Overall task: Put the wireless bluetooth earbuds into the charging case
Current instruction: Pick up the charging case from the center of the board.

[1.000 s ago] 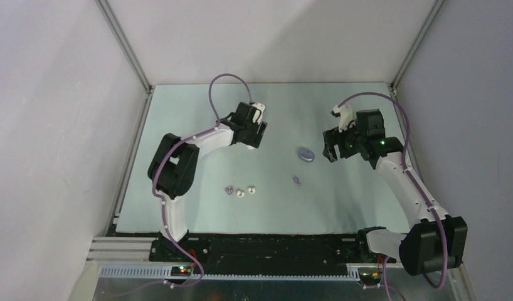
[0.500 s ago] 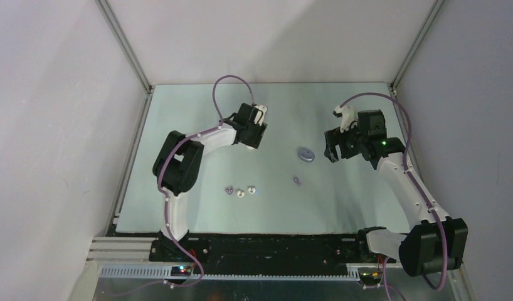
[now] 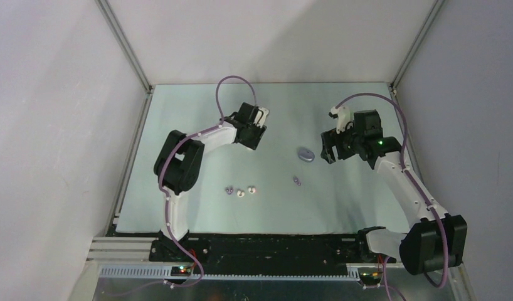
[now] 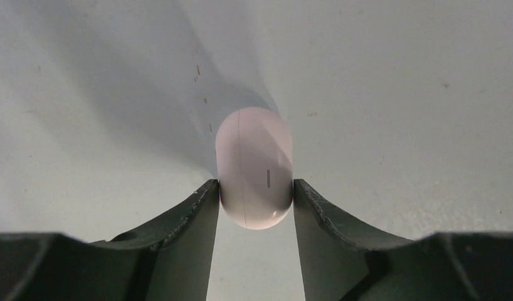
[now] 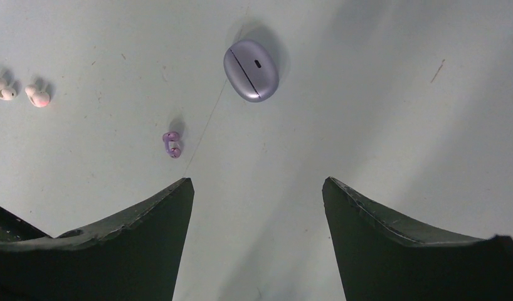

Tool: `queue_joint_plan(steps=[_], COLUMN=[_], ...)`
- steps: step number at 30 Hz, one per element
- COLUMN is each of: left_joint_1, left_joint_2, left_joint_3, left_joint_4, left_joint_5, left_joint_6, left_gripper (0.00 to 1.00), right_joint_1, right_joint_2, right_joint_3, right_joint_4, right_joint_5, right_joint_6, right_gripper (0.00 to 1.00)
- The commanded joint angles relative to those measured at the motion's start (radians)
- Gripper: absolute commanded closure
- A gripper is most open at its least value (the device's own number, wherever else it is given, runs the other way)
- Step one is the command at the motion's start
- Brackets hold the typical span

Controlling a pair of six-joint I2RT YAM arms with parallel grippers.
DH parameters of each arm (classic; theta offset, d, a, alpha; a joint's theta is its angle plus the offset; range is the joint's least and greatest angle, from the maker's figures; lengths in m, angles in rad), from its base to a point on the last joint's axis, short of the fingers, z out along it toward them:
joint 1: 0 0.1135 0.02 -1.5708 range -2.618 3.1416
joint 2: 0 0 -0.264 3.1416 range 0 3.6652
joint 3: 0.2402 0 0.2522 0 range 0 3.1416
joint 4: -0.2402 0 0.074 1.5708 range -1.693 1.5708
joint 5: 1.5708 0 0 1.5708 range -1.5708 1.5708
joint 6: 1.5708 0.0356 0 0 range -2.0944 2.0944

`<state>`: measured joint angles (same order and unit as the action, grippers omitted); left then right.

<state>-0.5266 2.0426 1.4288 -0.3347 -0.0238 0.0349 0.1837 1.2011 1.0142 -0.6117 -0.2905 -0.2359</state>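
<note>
From above, the left claw [image 3: 256,139] hides the white case [image 4: 254,157].

"What sort of place was it?"

"A robotics lab, and within it a closed test cell. Plain grey wall panels [image 3: 53,125] stood on 3 sides, held by bare aluminium struts [image 3: 123,44]."

"What else said lab instead of home?"

"The table [image 3: 273,106] was a pale green work mat. The left arm [image 3: 179,163] and the right arm [image 3: 404,182] were bolted to a black base plate [image 3: 273,248] at its near edge. Purple cables [image 3: 232,81] looped off the 2 arms. A slotted cable duct [image 3: 254,271] with small lit status lights [image 3: 182,269] ran in front."
</note>
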Motion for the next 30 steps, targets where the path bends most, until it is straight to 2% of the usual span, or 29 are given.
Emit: queue_joint_plan(steps=[1,8,15,17,25,30], left_joint_1=[0.008,0.013,0.021,0.029,0.028,-0.001], left_joint_2=[0.002,0.002,-0.020,-0.050,-0.358,-0.535], left_joint_3=[0.009,0.018,0.049,0.052,-0.099,-0.152], left_joint_4=[-0.062,-0.068,-0.098,-0.106,0.010,0.037], left_joint_5=[0.016,0.015,0.056,0.063,0.240,0.308], left_joint_6=[0.015,0.021,0.057,0.078,0.262,0.420], left_gripper=[0.48,0.49,0.66,0.70,0.72,0.72], right_joint_1=[0.009,0.013,0.015,0.017,0.043,0.100], right_joint_2=[0.014,0.021,0.029,0.033,0.134,0.280], right_joint_3=[0.040,0.040,0.050,0.080,0.235,0.319], right_joint_4=[0.023,0.020,0.037,0.030,0.017,0.006], right_joint_5=[-0.017,-0.019,-0.028,-0.042,-0.207,-0.280], right_joint_6=[0.026,0.027,0.040,0.089,0.337,0.338], right_gripper=[0.20,0.20,0.20,0.20,0.20,0.24])
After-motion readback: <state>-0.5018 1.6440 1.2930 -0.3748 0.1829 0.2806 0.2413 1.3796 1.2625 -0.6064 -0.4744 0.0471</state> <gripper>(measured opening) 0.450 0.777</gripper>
